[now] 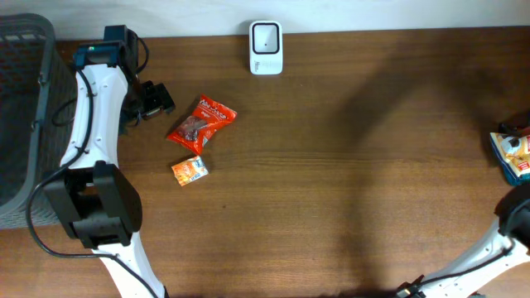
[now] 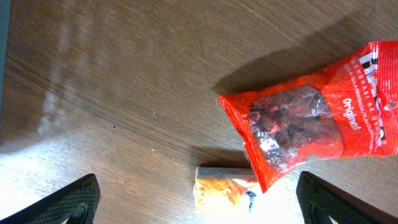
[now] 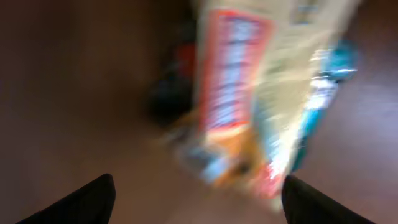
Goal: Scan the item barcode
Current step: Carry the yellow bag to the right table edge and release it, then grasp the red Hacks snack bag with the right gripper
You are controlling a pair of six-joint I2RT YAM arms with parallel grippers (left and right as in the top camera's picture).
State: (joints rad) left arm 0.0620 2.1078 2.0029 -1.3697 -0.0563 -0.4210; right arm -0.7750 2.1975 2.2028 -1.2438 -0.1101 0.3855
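Note:
A red snack bag lies on the brown table, with a small orange packet just in front of it. A white scanner stands at the table's back edge. My left gripper hovers left of the red bag. In the left wrist view it is open, with the red bag and the orange packet below and ahead of it. A blue, white and orange packet lies at the far right. The right gripper is open, and that packet is blurred just beyond its fingers.
A dark mesh basket fills the left edge beside the left arm. The right arm's base shows at the lower right corner. Wide bare wood lies between the two sides.

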